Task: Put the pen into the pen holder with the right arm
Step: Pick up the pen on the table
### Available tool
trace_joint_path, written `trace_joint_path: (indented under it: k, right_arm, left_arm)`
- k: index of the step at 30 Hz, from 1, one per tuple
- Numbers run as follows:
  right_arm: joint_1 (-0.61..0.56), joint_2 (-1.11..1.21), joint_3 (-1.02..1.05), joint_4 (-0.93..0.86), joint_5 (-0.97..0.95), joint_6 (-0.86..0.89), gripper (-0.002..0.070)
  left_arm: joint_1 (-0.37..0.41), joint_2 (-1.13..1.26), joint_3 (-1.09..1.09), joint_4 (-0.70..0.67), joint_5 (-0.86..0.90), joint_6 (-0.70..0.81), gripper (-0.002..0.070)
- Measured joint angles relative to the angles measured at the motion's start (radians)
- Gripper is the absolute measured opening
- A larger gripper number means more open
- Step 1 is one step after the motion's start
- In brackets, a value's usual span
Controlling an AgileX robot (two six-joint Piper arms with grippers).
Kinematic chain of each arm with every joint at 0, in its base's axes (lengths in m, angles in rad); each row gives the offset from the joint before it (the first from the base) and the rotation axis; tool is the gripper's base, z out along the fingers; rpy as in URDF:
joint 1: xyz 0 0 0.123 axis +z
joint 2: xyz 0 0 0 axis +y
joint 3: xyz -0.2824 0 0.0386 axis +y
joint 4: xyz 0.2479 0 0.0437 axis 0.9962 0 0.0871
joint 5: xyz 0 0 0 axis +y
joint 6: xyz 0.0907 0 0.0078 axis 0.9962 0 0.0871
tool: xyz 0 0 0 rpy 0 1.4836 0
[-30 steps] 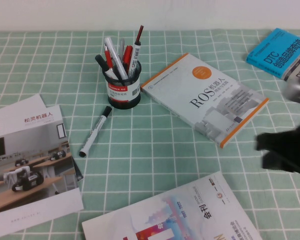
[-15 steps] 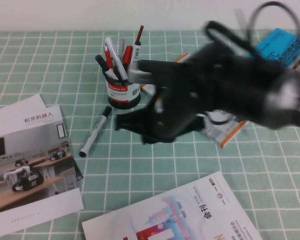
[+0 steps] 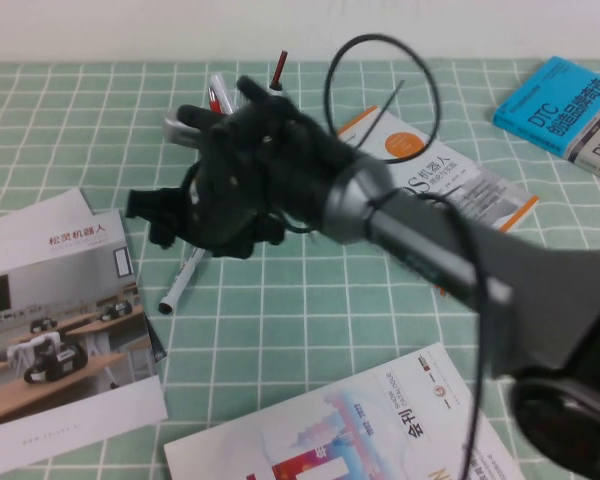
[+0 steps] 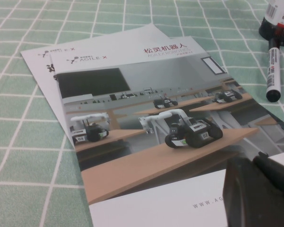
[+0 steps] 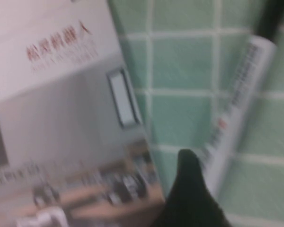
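The bulky black right arm (image 3: 410, 240) reaches from the lower right of the high view up toward the centre left, and its black two-finger right gripper (image 3: 158, 218) sits left of centre, above the green checked tablecloth (image 3: 310, 330) beside the robot brochure (image 3: 50, 320). Whether its fingers are spread or pressed together cannot be told. The slim white-barrelled pen with black cap (image 3: 183, 278) lies flat on the cloth just below the gripper, its upper end hidden under the arm. In the right wrist view one black fingertip (image 5: 191, 189) hangs above the pen (image 5: 236, 104), at the brochure's edge. The black mesh pen holder (image 3: 225, 120) is mostly covered by the wrist, with pen tips showing above it. The left gripper (image 4: 260, 189) is a dark mass at the lower right of the left wrist view, over the brochure; it is shut.
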Motion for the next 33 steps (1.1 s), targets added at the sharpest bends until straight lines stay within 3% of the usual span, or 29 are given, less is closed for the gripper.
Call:
trace_joint_path:
  k: [12,28,33]
  right_arm:
    - [0.002,0.258,-0.345,-0.005,0.091,0.028,0.0424]
    - [0.002,0.295,-0.37,-0.095,0.157,0.016,0.0421]
    - [0.002,0.295,-0.37,-0.097,0.18,-0.043,0.0378]
  left_arm:
    - [0.0,0.0,0.0,0.0,0.0,0.0,-0.0006]
    - [0.0,0.0,0.0,0.0,0.0,0.0,-0.0006]
    - [0.0,0.0,0.0,0.0,0.0,0.0,-0.0006]
